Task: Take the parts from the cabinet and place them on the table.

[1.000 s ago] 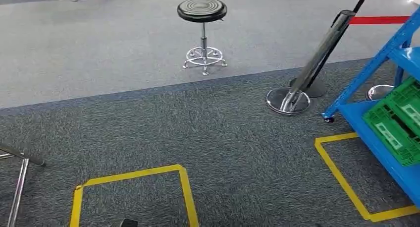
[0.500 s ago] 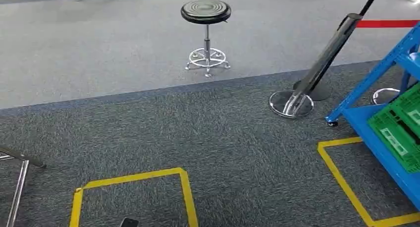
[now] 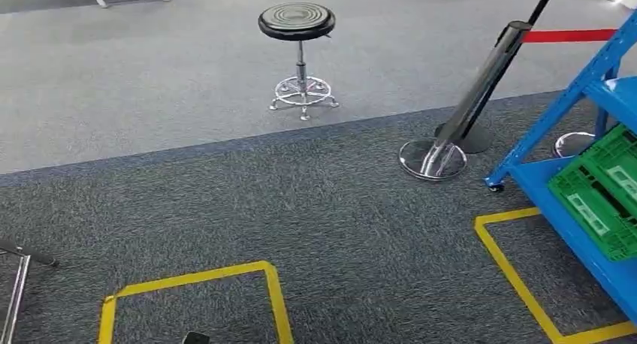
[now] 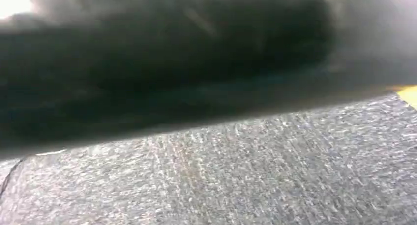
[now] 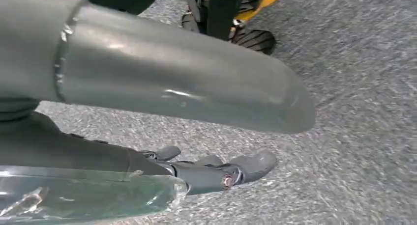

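Note:
A blue cabinet (image 3: 557,111) on wheels stands at the right edge of the head view, with a green slatted crate (image 3: 601,194) on its low shelf. No loose parts can be made out in it. In the right wrist view my right hand (image 5: 147,87) hangs over grey carpet. Its thick thumb and dark fingers (image 5: 231,172) are stretched out and apart, with nothing between them. The left wrist view holds a dark blurred mass above carpet, and I cannot make out how my left hand lies.
A black round stool (image 3: 297,21) stands ahead on the lighter carpet. A leaning chrome stanchion (image 3: 432,158) with a red belt (image 3: 567,35) is beside the cabinet. Yellow tape squares (image 3: 270,299) (image 3: 511,265) mark the dark carpet. A metal leg (image 3: 15,299) shows at the lower left.
The whole head picture has shifted a little: the stool and stanchion sit further left and the tape square lower, so the camera has moved. Nothing on the floor has moved itself.

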Available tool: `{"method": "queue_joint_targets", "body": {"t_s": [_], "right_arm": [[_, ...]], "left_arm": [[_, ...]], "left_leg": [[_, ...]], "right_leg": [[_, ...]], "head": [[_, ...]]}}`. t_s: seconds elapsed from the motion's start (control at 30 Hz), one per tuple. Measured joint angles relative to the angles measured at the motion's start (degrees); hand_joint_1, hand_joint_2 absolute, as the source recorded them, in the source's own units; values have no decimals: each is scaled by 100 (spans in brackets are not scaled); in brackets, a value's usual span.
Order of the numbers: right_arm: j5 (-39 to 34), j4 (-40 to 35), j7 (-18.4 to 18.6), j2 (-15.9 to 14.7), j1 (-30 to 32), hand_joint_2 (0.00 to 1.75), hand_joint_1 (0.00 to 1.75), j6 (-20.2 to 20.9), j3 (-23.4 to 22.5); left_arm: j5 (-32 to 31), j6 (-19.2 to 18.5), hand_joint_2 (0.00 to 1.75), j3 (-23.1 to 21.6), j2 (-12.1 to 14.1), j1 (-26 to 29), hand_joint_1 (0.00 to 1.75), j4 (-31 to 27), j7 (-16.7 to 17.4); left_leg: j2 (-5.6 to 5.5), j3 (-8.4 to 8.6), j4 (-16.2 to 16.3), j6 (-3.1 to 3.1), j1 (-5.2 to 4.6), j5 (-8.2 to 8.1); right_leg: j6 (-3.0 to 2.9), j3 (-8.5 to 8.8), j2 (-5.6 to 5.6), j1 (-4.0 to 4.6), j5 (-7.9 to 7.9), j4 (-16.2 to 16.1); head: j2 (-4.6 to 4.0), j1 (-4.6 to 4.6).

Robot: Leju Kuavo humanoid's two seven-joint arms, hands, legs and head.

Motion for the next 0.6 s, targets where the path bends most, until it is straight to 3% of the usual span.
{"method": "queue_joint_targets", "body": {"t_s": [0.07, 0.13, 0.17, 0.23, 0.27, 0.3, 0.33, 0.37, 0.4, 0.43, 0.47, 0.5, 0.6], "right_arm": [[2, 0, 0, 0, -2, 0, 0, 2, 0], [2, 0, -2, 0, 5, 0, 0, 0, 0], [2, 0, -2, 0, -2, 0, 0, 0, 0], [2, 0, -2, 0, -5, 0, 0, 0, 0], [2, 0, 0, 0, 7, 0, 0, 0, 0], [2, 0, 0, 0, 17, 0, 0, 0, 0], [0, 0, 0, -2, 20, 0, 0, 0, 0], [2, 0, 0, -4, 19, 0, 0, -2, 0], [2, 0, 0, -9, 14, 0, 0, -2, 0], [2, 0, 0, -11, 9, 0, 0, -2, 0], [4, 0, 0, -11, -8, 0, 0, 2, 2], [2, 0, 0, -11, -16, 0, 0, 2, 2], [4, 0, 2, -11, 20, 0, 0, 0, 0]], "left_arm": [[4, 2, 0, 2, 5, 18, 0, 0, 4], [4, 2, 0, 7, -2, 24, 0, 0, 4], [4, 2, 0, 7, -6, 11, 0, 0, 4], [2, 2, 0, 4, -22, 3, 0, 0, 4], [2, 2, 0, 4, -20, 3, 0, 0, 4], [2, 2, 0, 7, -20, 11, 0, 0, 4], [2, 2, 0, 7, -20, 20, 0, 0, 4], [2, 2, 0, 7, -22, 22, 0, 0, 4], [2, 0, 0, 7, -24, 20, 0, 0, 4], [2, 2, 0, 7, -28, 19, 0, 0, 4], [2, 2, 0, 7, -24, 13, 0, 0, 4], [2, 0, 0, 7, -24, 7, 0, 0, 4], [2, 0, 0, 7, -24, 2, 0, 0, 4]], "left_leg": [[-8, -5, -36, 15, -8, 5], [1, 98, -161, 35, 56, 36], [5, 106, -162, 61, 60, 23], [10, 112, -158, 74, 60, 8], [12, 113, -155, 75, 60, -2], [10, 129, -154, 70, 61, -12], [9, 151, -154, 67, 62, -28], [4, 179, -152, 47, 67, -46], [-1, 218, -150, 20, 76, -69], [0, 240, -148, -8, 76, -92], [0, 232, -138, -49, 35, -109], [0, 217, -121, -83, 34, -113], [3, 240, -139, -165, 53, -125]], "right_leg": [[59, 17, -8, -16, 6, -58], [122, -37, -20, -13, -103, 79], [140, -184, -17, -22, -263, 381], [191, -679, -18, -50, -640, 1289], [213, -928, -19, -54, -748, 1691], [229, -1024, -21, -68, -663, 1777], [239, -974, -22, -81, -438, 1577], [242, -806, -26, -89, -146, 1168], [235, -546, -38, -96, 176, 585], [237, -351, -63, -104, 352, 151], [230, -283, -77, -70, 224, 13], [159, -230, -53, -76, 236, -4], [45, -229, -49, -67, 234, -19]], "head": [[0, -2], [0, 24], [0, 42], [0, 39], [0, 44], [0, 48], [0, 37], [0, 48], [0, 44], [0, 48], [0, 55], [0, 48], [0, 44]]}}
